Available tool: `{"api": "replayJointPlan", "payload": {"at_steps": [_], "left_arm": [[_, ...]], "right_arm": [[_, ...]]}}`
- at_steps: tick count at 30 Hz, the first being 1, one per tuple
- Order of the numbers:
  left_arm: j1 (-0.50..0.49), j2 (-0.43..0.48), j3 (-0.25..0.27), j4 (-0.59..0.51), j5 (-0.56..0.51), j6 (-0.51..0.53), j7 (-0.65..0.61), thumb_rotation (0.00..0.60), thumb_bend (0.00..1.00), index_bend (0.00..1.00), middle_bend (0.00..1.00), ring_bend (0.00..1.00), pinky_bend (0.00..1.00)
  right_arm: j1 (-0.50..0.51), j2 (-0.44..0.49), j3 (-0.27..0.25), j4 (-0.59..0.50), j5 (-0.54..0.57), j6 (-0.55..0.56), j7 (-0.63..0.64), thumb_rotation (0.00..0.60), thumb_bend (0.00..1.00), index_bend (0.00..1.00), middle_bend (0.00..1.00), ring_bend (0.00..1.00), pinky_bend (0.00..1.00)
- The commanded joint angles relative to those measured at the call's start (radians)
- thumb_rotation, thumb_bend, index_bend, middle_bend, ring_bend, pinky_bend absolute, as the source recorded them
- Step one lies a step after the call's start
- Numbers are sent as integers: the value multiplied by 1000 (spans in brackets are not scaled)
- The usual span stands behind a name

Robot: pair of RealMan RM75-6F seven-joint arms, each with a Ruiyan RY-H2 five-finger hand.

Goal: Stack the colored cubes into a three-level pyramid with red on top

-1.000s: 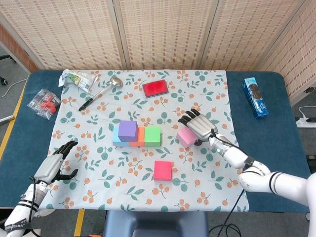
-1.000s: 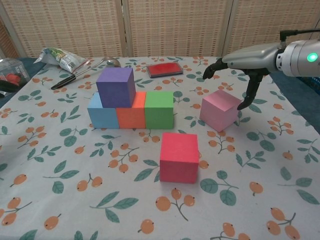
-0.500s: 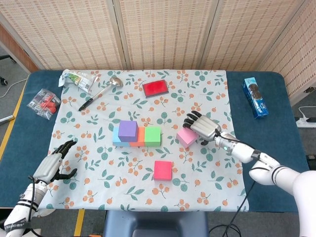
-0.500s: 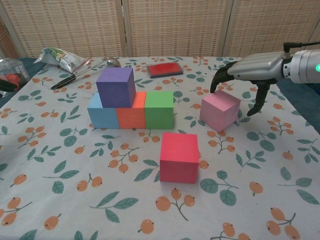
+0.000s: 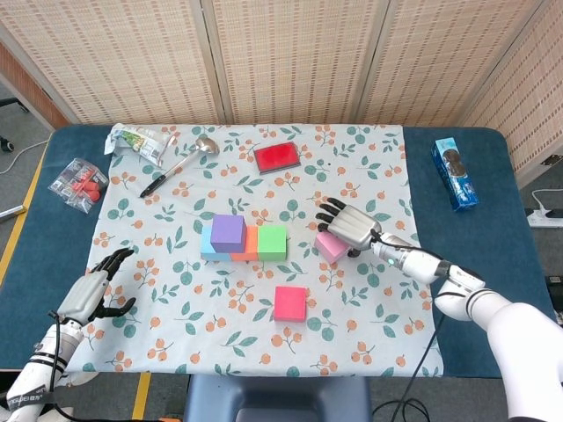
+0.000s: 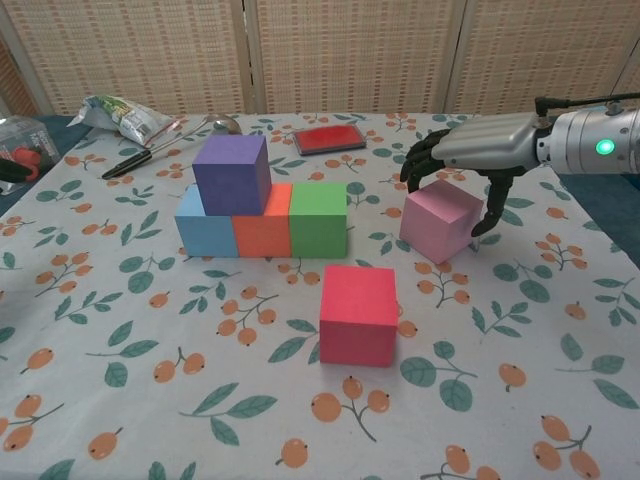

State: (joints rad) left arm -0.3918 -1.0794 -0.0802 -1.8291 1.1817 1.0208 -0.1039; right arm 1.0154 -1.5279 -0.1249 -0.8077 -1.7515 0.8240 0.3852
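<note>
Chest view: nearest lies the red cube (image 6: pixel 359 314), alone on the cloth (image 6: pixel 150 400). Beyond it the pink cube (image 6: pixel 440 220) sits on the cloth with the right hand (image 6: pixel 470 150) arched over it, fingers (image 6: pixel 418 160) spread and curved down past its far edge, thumb beside its right face; whether they touch it I cannot tell. To the left stand blue (image 6: pixel 205 228), orange (image 6: pixel 264 225) and green (image 6: pixel 318 219) cubes in a row, the purple cube (image 6: pixel 232 173) on top. In the head view the left hand (image 5: pixel 91 292) hovers spread wide near the table's edge.

six cubes (image 6: pixel 358 313), one red pad (image 5: pixel 278 156), one ladle (image 5: pixel 180 164), two snack bags (image 5: pixel 79 184), one blue box (image 5: pixel 454 172)
</note>
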Motion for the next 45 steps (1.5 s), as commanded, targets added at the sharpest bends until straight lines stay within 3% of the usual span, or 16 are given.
{"api": "replayJointPlan", "payload": {"at_steps": [1, 5, 9, 13, 19, 31, 45], "left_arm": [[0, 0, 0, 2, 3, -1, -3, 600, 363, 0, 0, 0, 126], [4, 3, 1, 2, 10, 5, -5, 600, 361, 0, 0, 0, 126], [5, 4, 2, 2, 14, 10, 2, 600, 363, 0, 0, 0, 126], [6, 0, 5, 4, 12, 21, 34, 600, 362, 0, 0, 0, 125], [8, -34, 12, 28, 39, 81, 153, 600, 364, 0, 0, 0, 95], [27, -90, 44, 148, 171, 209, 356, 600, 364, 0, 0, 0, 69], [102, -131, 61, 254, 263, 341, 274, 600, 362, 0, 0, 0, 59]], "right_arm": [[2, -8, 8, 12, 12, -1, -5, 600, 0, 441, 118, 0, 0], [8, 22, 39, -45, 45, -6, -33, 600, 0, 551, 121, 0, 0], [21, 111, 104, -215, 120, -40, -121, 600, 0, 562, 124, 0, 0], [38, 233, 192, -445, 272, -133, -279, 600, 0, 567, 130, 0, 0], [68, 293, 279, -631, 572, -209, -525, 600, 0, 607, 165, 0, 0], [242, 239, 275, -773, 1204, -80, -930, 600, 0, 618, 177, 0, 0], [436, 180, 258, -822, 1578, 26, -1145, 600, 0, 620, 177, 0, 0]]}}
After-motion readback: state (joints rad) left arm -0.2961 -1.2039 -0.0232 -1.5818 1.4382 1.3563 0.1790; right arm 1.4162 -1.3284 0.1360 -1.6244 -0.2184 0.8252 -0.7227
